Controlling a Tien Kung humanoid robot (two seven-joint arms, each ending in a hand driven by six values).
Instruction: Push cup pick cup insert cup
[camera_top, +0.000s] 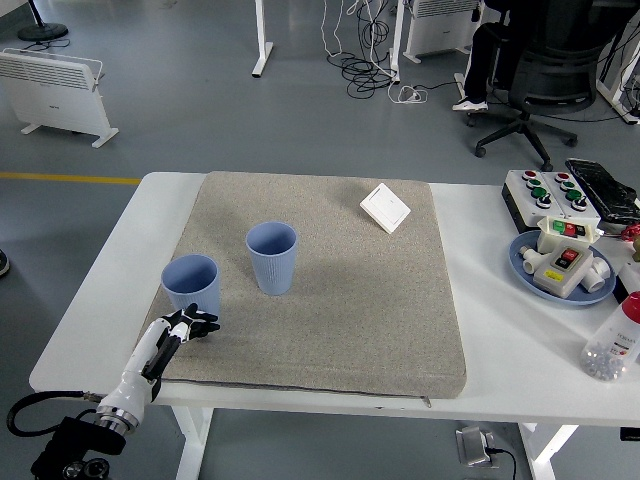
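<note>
Two blue ribbed cups stand upright on the grey mat (330, 300). One cup (191, 286) is near the mat's left edge, the other cup (271, 257) stands to its right and a bit farther back. My left hand (192, 323) comes in from the lower left and sits just in front of the left cup's base, fingers loosely spread, holding nothing. Whether it touches the cup is unclear. The right arm is out of view.
A white square switch plate (385, 208) lies at the mat's far right. On the table's right side are a button box (550, 192), a blue plate (560, 283) with white parts, and a clear jar (612, 345) with a red lid.
</note>
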